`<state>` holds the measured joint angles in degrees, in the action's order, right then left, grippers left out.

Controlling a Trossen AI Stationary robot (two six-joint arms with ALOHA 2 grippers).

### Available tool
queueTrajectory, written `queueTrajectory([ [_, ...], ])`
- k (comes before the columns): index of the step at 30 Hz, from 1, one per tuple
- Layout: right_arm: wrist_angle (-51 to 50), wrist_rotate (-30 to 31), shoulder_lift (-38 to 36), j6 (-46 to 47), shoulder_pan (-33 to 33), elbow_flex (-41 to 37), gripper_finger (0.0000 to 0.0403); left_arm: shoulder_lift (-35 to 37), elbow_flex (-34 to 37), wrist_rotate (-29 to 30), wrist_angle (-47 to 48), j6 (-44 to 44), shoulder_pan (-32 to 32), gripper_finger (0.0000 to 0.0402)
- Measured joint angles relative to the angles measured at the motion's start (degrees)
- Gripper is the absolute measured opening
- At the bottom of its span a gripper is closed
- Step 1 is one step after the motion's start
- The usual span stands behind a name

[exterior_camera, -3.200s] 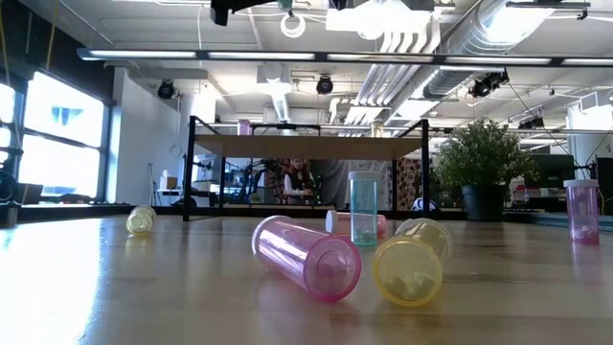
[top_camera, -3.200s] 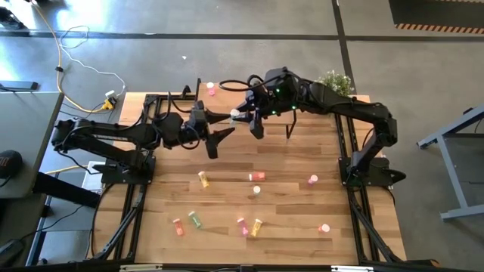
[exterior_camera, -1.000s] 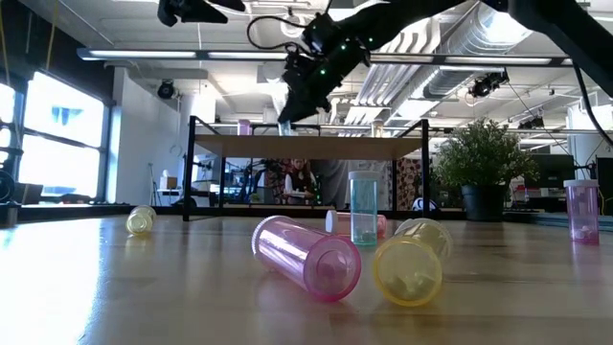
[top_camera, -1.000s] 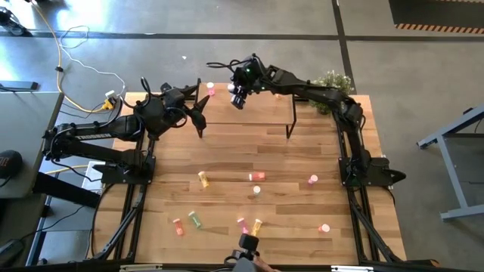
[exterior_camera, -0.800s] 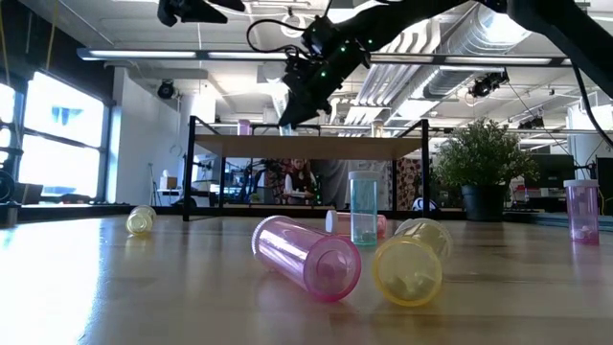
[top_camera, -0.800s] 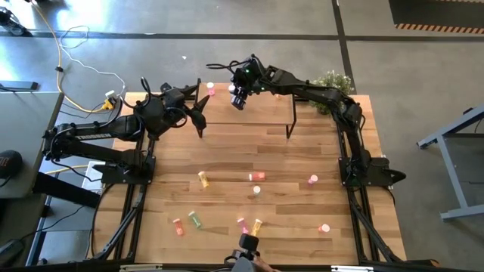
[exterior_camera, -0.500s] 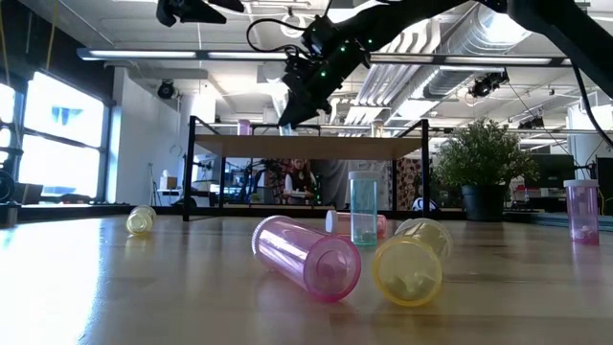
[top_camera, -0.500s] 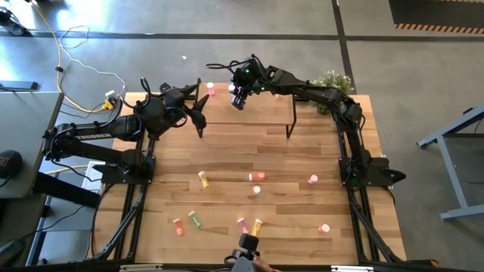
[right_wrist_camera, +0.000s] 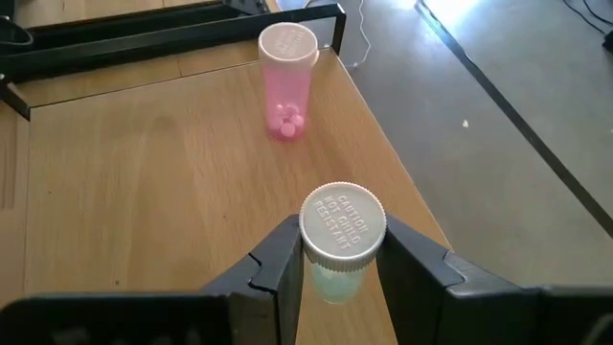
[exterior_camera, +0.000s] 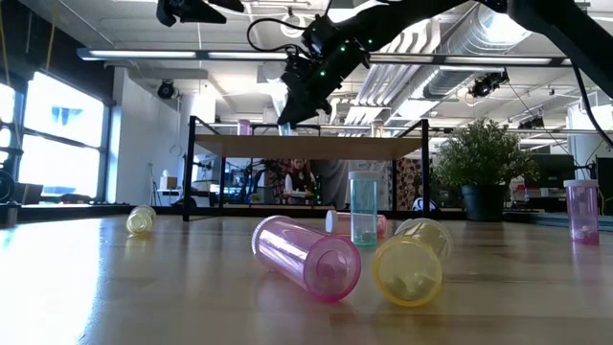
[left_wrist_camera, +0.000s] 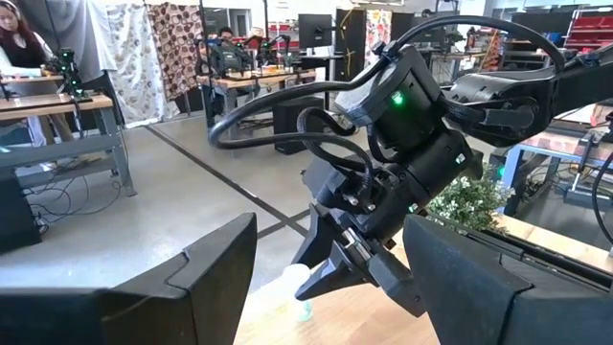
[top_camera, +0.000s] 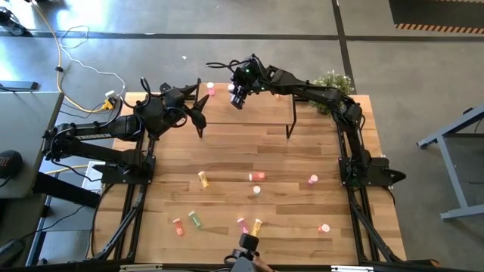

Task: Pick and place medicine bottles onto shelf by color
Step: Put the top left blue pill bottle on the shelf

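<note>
Clamping a pale-green bottle (right_wrist_camera: 337, 257) over the shelf (right_wrist_camera: 144, 182), right gripper (right_wrist_camera: 330, 264); left gripper (left_wrist_camera: 326, 287) wide.

Wood-plank table (top_camera: 302, 159) — scattered small bottles (top_camera: 257, 176), raised shelf (right_wrist_camera: 144, 163) — one upright pink bottle (right_wrist_camera: 286, 80)

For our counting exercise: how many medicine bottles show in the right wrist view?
2. A pink bottle stands upright on the shelf near its corner; a pale bottle is held in the right gripper. Others may lie outside this view.

site: lab/workshop | cues: exposed ceiling ducts (exterior_camera: 450, 43), workbenches (left_wrist_camera: 57, 105), concrete floor (top_camera: 227, 19)
</note>
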<state>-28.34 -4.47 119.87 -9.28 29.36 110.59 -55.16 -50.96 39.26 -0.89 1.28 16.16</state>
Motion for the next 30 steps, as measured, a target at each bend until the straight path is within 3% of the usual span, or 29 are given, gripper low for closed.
queueTrajectory([
  [19,-1.06,0.03,-0.02,-0.20,0.00,0.00,0.0106,0.00,0.00,-0.01,-0.04,-1.95,0.00,0.0255],
  [30,-2.32,1.33,-0.07,-1.29,0.00,0.00,0.0134,0.00,0.00,-0.01,-0.03,-1.95,0.00,0.0255],
])
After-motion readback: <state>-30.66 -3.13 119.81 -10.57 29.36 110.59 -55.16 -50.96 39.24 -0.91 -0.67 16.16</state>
